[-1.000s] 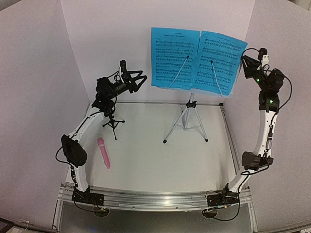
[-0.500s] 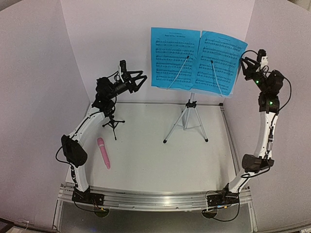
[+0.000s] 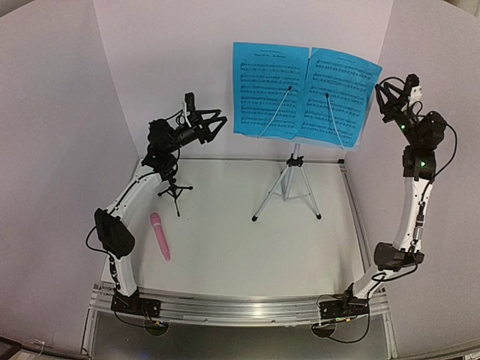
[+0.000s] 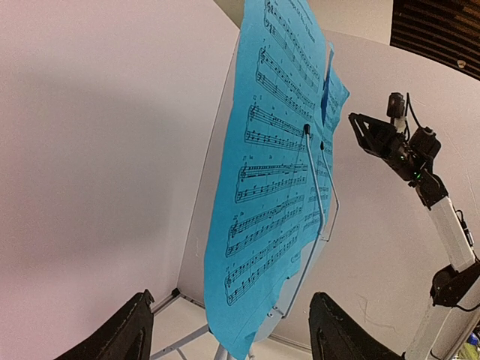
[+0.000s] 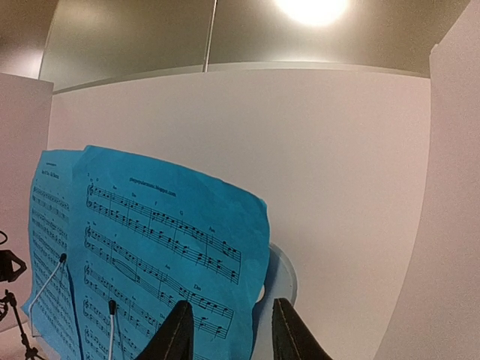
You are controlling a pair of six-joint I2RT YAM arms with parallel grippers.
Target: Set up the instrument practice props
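- Pages (image 3: 304, 94): two bright blue sheets printed with black staves of notes. A small title line heads each, too fine to read.
- They stand upright side by side on the stand (image 3: 295, 160), faces toward the arms, long edges vertical. A thin wire clip (image 3: 276, 112) crosses each one.
- The stand's silver tripod is at 12–1 o'clock on the table. Its pale blue desk shows only as a rim behind the right sheet.
- Mic (image 3: 160, 237): a pink stick lying flat at 8 o'clock, long axis running 11 to 5.
- Holder (image 3: 175, 191): a small black tripod, upright at 10 o'clock.
- Left gripper (image 3: 220, 125): jaws spread wide and empty, at the sheets' 9 o'clock, near the left edge.
- Right gripper (image 3: 384, 96): jaws partly apart and gripping nothing, at 3 o'clock, just off the right edge.
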